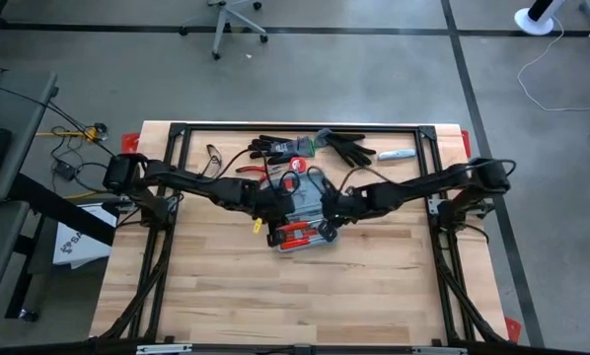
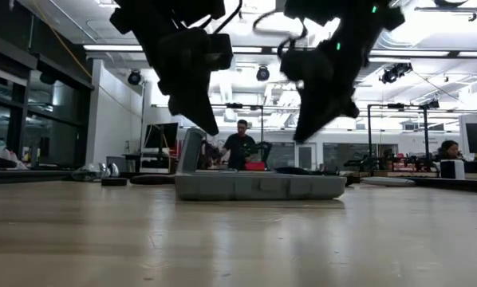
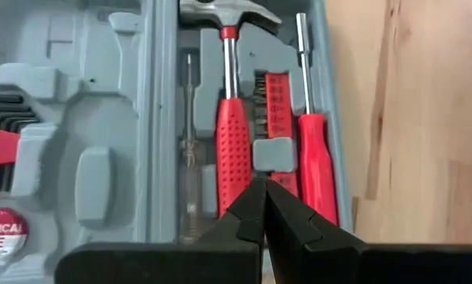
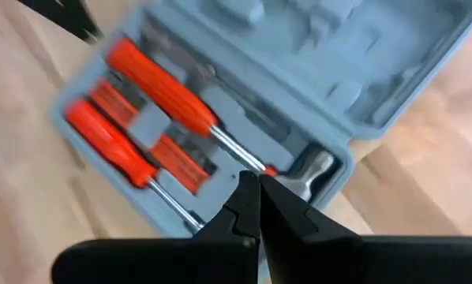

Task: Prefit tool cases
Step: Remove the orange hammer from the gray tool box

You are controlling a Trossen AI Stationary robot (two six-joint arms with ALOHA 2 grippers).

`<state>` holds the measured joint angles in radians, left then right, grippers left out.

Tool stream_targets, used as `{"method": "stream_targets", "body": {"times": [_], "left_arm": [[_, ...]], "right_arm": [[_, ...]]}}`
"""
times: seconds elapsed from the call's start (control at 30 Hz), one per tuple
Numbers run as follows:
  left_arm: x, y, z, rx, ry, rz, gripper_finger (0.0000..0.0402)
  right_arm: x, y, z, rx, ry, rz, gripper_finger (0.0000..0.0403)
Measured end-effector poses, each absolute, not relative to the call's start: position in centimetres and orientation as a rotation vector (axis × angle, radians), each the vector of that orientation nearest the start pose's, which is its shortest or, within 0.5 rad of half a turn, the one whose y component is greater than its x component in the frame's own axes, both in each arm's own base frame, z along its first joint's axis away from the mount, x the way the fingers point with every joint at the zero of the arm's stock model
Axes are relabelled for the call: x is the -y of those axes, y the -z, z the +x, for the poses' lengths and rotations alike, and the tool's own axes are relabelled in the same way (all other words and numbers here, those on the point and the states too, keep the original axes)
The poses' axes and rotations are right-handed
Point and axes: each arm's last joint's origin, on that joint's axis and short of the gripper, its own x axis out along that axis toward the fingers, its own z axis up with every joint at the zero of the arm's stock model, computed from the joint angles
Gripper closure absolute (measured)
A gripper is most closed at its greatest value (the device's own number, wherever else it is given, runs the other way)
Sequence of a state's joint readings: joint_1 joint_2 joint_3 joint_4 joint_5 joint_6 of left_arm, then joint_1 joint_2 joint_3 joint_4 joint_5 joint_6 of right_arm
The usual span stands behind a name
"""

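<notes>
A grey concrete floor is seen around the wooden desk; an office chair is parked beyond it.

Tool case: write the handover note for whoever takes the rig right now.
Left end effector: shut, empty, above the hammer's red handle.
Right end effector: shut, empty, over the hammer head end.
Tool case: open at mid-table, with hammer, red screwdriver and bit holder seated.
Done: those tools fitted.
Left: some moulded slots look empty; gloves and loose items lie behind the case.
</notes>
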<state>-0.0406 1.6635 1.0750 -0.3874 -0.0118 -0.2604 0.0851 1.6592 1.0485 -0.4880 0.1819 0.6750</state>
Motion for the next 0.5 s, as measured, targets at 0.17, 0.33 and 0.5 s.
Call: {"method": "stream_targets", "body": {"times": [0.17,0.33,0.5], "left_arm": [[1.3,-19.9,33.7,-0.968,-0.096,-0.218,0.0395],[1.2,-19.9,33.8,-0.967,-0.062,-0.229,0.035],[1.1,-19.6,33.7,-0.993,-0.047,-0.195,0.0278]], "right_arm": [[-1.8,-14.8,33.2,-1.142,0.469,0.468,0.0403],[-1.8,-13.1,33.9,-1.171,0.435,0.506,0.0403],[-2.1,-13.4,34.4,-1.111,0.417,0.543,0.0403]]}}
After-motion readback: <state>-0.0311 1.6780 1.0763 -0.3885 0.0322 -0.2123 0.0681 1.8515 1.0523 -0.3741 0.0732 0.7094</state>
